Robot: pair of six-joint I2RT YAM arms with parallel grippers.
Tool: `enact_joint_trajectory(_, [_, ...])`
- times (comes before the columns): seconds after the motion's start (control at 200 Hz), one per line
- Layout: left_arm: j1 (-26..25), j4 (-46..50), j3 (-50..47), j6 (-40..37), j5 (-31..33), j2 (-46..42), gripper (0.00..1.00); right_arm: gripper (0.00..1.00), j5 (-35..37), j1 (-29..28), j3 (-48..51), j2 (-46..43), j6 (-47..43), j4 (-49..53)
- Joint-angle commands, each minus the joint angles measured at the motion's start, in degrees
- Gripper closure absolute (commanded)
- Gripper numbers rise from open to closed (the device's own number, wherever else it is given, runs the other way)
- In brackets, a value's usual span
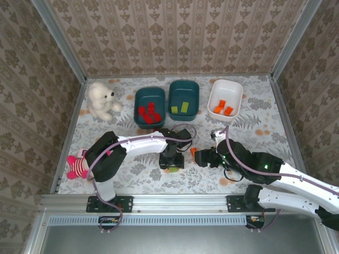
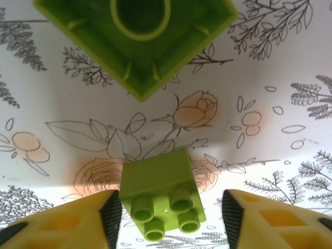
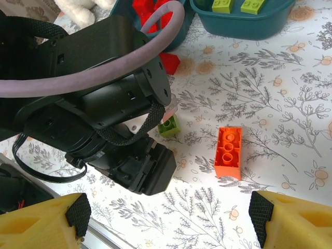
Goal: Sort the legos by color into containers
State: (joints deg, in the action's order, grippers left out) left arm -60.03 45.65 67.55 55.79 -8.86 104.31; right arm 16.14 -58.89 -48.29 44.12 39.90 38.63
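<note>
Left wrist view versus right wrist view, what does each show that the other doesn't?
Left wrist: an upturned green lego showing its hollow underside, and a studs-up green lego between open jaws. Right wrist: an orange lego, a teal tub of green legos, the left arm. Both: the floral table cover, and probably a small green lego.
</note>
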Motion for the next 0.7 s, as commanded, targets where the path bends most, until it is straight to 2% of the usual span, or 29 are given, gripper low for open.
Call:
enact_joint_trajectory(0.0, [-0.52,1.28,2.36,0.44,-0.29,2.44,0.48,0.17,1.7,0.35,0.68,-1.29,1.14,2.18])
enact_joint_trajectory(0.105, [-0.76,1.81,3.19,0.31,0.55,2.84,0.53,0.17,1.91,0.51,0.94,-1.85,1.23,2.59])
enact_joint_trajectory(0.25, [-0.7,2.29,4.06,-0.06,0.51,3.66,0.56,0.17,1.46,1.36,0.96,-1.86,1.01,2.79])
enact_joint_trajectory(0.29, [-0.73,2.42,4.25,-0.18,0.65,3.71,0.63,0.17,1.23,1.68,0.85,-1.77,0.93,2.78])
enact_joint_trajectory(0.36, [-0.7,3.07,5.06,-0.62,1.73,3.32,0.69,0.17,0.88,2.26,0.5,-1.63,0.56,2.77])
enact_joint_trajectory(0.485, [-0.29,6.62,9.97,-2.64,5.04,1.46,0.7,0.17,0.62,3.29,-1.3,-1.66,0.03,3.49])
enact_joint_trajectory(0.57, [1.68,9.92,15.08,-4.88,7.69,-0.04,0.71,0.17,1.32,4.35,-3.51,-1.93,-0.45,4.07])
enact_joint_trajectory(0.695, [7.29,11.83,22.82,-8.95,9.62,-0.46,0.74,0.17,1.12,7.47,-6.31,-1.29,-1.91,3.5])
